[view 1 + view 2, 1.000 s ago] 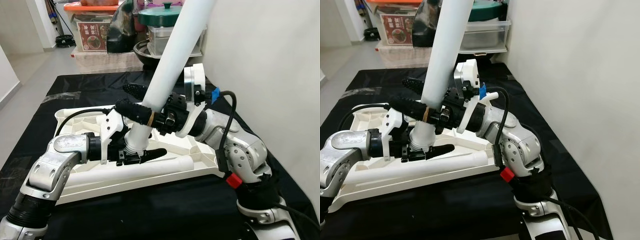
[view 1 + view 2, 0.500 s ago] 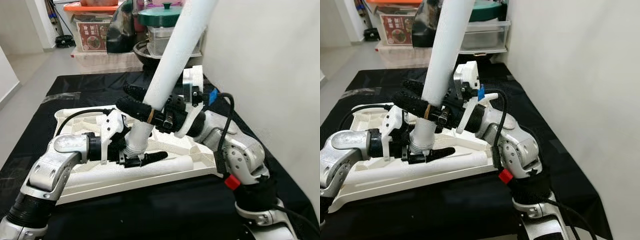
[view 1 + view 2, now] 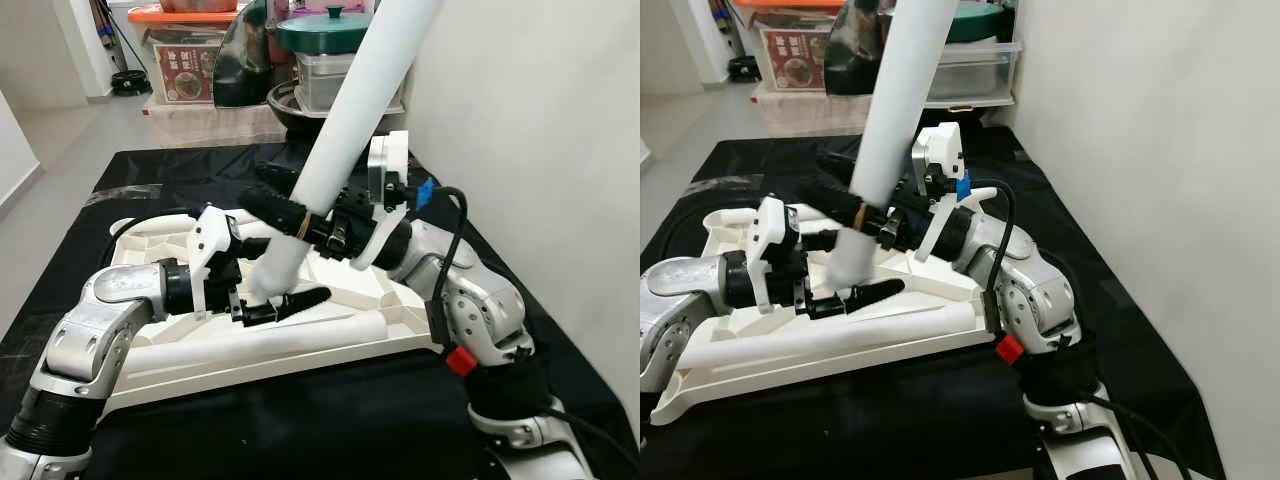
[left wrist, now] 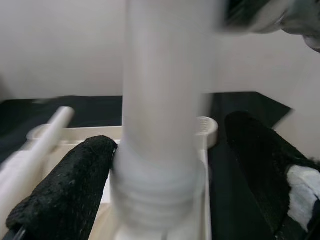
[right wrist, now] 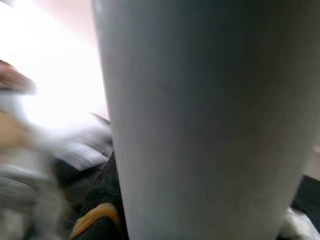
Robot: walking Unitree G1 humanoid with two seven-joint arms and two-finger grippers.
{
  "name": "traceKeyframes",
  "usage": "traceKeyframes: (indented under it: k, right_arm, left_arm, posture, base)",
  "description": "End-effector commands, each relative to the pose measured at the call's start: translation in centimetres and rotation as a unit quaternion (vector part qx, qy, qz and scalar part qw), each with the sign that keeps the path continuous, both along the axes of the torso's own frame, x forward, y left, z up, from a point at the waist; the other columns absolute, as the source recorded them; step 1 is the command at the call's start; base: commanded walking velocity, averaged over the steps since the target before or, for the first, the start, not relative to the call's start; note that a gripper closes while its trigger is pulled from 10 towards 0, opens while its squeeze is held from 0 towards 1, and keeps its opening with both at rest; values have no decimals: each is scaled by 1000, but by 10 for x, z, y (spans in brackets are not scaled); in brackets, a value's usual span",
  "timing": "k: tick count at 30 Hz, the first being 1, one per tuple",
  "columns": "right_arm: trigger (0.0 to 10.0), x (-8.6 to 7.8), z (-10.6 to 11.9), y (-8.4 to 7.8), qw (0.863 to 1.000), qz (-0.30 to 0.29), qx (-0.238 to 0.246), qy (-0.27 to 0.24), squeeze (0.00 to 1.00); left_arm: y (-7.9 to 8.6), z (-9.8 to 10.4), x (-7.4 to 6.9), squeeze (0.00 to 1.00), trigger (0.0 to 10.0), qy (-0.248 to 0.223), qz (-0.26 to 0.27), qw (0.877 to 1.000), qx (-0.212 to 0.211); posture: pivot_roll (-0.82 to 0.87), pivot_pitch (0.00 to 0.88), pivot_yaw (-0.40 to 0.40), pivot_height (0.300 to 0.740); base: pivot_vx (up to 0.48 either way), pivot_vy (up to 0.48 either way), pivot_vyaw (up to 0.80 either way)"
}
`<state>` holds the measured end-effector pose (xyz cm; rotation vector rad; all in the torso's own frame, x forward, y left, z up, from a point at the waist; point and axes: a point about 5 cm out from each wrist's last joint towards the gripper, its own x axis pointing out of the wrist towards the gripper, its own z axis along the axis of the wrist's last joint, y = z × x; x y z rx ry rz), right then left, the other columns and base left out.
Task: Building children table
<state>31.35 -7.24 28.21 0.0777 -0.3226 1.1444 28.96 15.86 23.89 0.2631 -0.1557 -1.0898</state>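
Tabletop: white moulded children's tabletop lies upside down, ribbed underside up, on a black sheet spread over a table.
Leg in hand: long white table leg stands tilted, upper end leaning away from the robot and to its right, threaded lower end held in the air above the tabletop. The thread is not seated; the lower end is motion-blurred.
Spare leg: second white tube lies flat along the near edge of the tabletop, just below the left gripper.
Right gripper: right gripper is clamped around the tilted leg partway up, black fingers wrapped on either side of the tube; the right wrist view has the leg pressed close before the lens.
Left gripper: left gripper sits low at the base of the leg with its fingers spread apart, one on each side of the threaded end; no firm hold is evident.
Background: clear storage boxes with an orange lid, and a green pot lid on a stack beyond the sheet.
Markings: red printed label on the front of one box; its writing is too small to read. No brand visible on tabletop or legs.
Wall: plain white wall on the robot's right.
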Motion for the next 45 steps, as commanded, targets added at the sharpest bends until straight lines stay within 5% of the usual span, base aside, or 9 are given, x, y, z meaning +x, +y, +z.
traceKeyframes:
  k: [1, 2, 8, 13, 15, 19, 30, 40, 45]
  right_arm:
    - [0, 10, 3, -12, 999, -47, -5, -11, 0]
    - [0, 16, 0, -19, 997, -73, -18, -7, 0]
    - [0, 31, -4, -40, 987, -155, -40, -4, 0]
    - [0, 46, -1, -64, 970, -241, -22, 8, 0]
    - [0, 48, -2, -71, 965, -262, -21, 10, 0]
    - [0, 51, -12, -82, 954, -299, -16, 19, 0]
    - [0, 46, -53, -109, 931, -359, -47, 47, 0]
    - [0, 45, -51, -136, 913, -402, -58, 36, 0]
    - [0, 35, -47, -170, 906, -414, -84, 34, 0]
  left_arm:
    - [3, 3, -2, 592, 10000, -10, 10, 1000, -11]
    - [5, 8, -4, 0, 10000, -14, 12, 999, -26]
    - [8, 10, -11, 0, 10000, -13, 15, 999, -48]
    - [17, -19, -11, 0, 10000, 30, 54, 998, -33]
    - [24, -30, -4, 0, 10000, 45, 112, 992, -31]
    - [46, -73, 12, 0, 10000, 103, 287, 952, -26]
    - [27, -74, -10, 0, 10000, 90, 298, 943, -121]
    - [9, -64, -9, 0, 10000, 56, 289, 945, -140]
    - [5, -67, -12, 0, 10000, 59, 281, 949, -132]
  posture:
    - [17, 0, -53, 740]
    - [17, 0, -53, 740]
    - [20, 0, -58, 740]
    - [16, 0, -55, 740]
    - [17, 0, -55, 740]
    - [14, 0, -52, 740]
    - [33, 0, -75, 740]
    - [21, 0, -72, 740]
    - [9, 0, -68, 740]
  base:
    - [0, 0, 0]
    - [0, 0, 0]
    - [0, 0, 0]
    - [0, 0, 0]
    - [0, 0, 0]
    - [0, 0, 0]
    - [0, 0, 0]
    - [0, 0, 0]
    - [0, 0, 0]
